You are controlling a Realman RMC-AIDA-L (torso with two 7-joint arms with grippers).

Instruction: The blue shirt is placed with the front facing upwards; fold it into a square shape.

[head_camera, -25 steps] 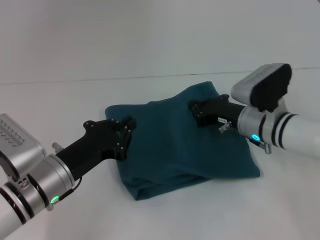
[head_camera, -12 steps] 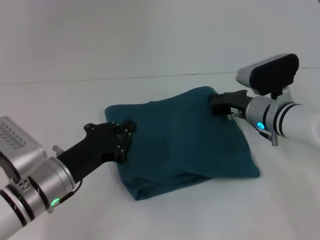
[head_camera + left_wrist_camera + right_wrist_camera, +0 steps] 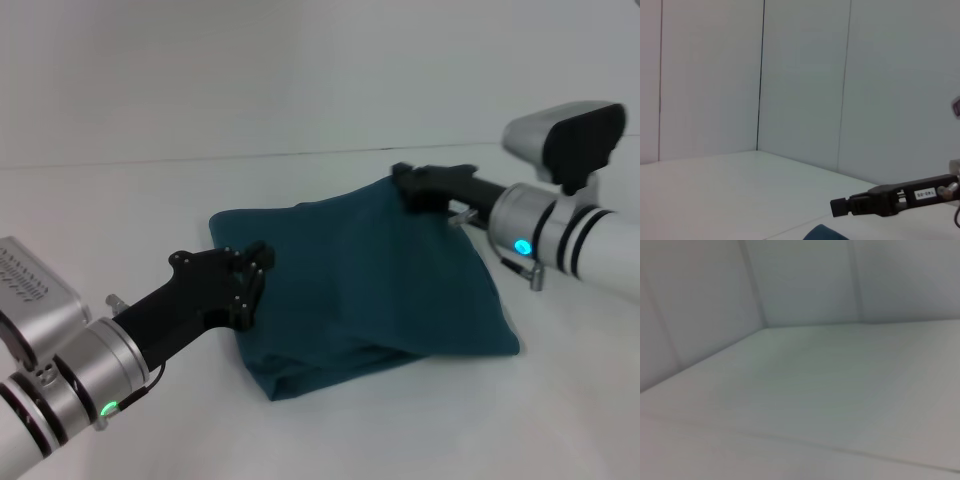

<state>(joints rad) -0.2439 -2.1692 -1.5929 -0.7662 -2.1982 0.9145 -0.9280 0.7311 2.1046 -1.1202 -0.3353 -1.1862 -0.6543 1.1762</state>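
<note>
With the blue shirt already a near-square bundle, right gripper at its far corner, seemingly pinching no cloth. Left gripper at near-left edge, finger spread unclear.

obstacle: blue shirt bundle lying mid-table | flanking: left gripper at 9 o'clock, right gripper at 1 o'clock | open: table lying bare toward 11 o'clock
</note>
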